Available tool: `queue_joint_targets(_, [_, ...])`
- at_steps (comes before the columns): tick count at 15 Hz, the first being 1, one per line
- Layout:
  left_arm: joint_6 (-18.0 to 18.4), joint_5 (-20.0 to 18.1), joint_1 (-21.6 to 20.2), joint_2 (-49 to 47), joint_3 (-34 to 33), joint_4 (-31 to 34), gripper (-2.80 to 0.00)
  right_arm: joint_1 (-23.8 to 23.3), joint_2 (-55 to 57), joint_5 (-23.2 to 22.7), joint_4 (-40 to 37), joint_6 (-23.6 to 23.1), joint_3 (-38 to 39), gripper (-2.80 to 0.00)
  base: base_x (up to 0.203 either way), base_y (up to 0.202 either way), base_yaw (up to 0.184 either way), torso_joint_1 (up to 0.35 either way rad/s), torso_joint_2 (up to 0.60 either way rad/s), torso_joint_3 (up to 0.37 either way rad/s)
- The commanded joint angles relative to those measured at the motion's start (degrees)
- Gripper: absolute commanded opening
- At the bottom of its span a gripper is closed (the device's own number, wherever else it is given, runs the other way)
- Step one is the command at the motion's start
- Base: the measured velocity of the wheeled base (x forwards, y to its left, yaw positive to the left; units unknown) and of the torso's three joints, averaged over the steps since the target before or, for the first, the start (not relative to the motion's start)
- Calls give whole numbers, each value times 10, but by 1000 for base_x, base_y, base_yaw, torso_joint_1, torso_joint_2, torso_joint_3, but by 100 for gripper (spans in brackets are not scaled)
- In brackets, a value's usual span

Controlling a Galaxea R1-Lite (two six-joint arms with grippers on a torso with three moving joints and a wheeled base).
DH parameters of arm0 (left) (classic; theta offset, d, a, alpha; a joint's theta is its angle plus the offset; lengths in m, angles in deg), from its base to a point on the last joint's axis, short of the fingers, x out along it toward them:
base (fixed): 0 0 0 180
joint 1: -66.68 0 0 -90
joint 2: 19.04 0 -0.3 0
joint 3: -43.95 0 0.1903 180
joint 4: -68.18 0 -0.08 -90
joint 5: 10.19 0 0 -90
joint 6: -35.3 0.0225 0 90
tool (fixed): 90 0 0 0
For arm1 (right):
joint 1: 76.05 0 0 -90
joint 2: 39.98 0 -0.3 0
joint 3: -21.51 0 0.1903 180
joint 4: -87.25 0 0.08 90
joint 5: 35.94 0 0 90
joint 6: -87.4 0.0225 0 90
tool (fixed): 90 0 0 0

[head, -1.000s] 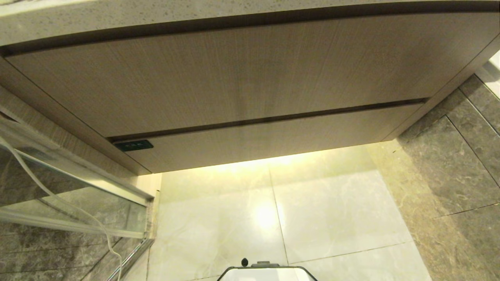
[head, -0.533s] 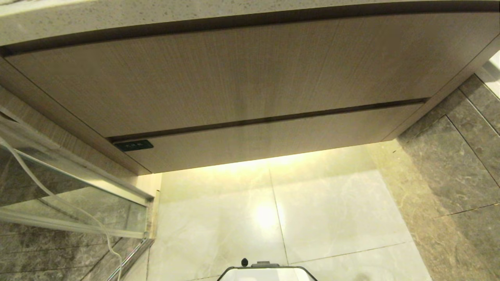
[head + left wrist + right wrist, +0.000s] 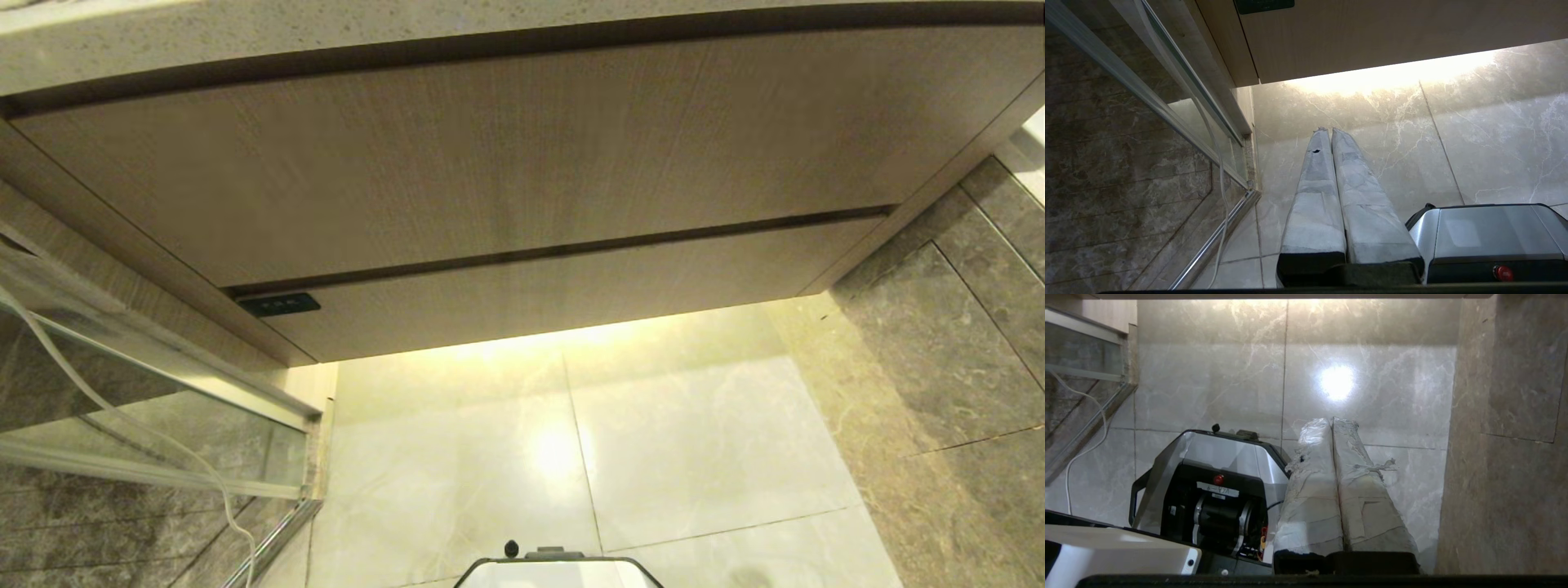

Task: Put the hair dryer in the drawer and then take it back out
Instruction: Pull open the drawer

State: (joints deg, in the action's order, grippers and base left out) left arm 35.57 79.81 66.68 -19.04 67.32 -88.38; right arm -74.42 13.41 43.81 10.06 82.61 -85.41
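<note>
At the far left, a glass panel (image 3: 147,392) in a metal frame stands against grey stone tiles, with a thin white cord (image 3: 122,416) trailing down in front of it. The left gripper (image 3: 1327,131) hangs low above the pale marble floor (image 3: 694,441), its taped fingers (image 3: 1314,183) pressed together and empty. To its right, under a speckled stone countertop (image 3: 245,33), sits the tall wood-grain panel (image 3: 490,155), and below it the drawer (image 3: 571,290), pushed fully in (its small black label (image 3: 278,305) marks the left corner). The hair dryer appears in none of the views. The robot's base (image 3: 555,567) shows at the near edge. The right gripper (image 3: 1331,420) is clenched on nothing, beside a grey stone wall (image 3: 963,343).
</note>
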Motion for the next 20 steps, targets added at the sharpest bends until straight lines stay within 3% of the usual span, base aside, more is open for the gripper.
queue_joint_targets(1, [0, 0, 0, 0, -1, 0, -280, -7, -12, -1, -4, 0, 14, -280, 0, 0, 0, 0, 0, 0])
queue_joint_targets(13, [0, 0, 0, 0, -1, 0, -280, -4, -32, -5, -4, -6, 37, -280, 0, 0, 0, 0, 0, 0])
queue_joint_targets(17, [0, 0, 0, 0, 0, 0, -280, -4, -47, -3, -15, -73, 57, -280, 0, 0, 0, 0, 0, 0])
queue_joint_targets(20, [0, 0, 0, 0, 0, 0, -280, -4, -45, -5, -13, -96, 51, -280, 0, 0, 0, 0, 0, 0])
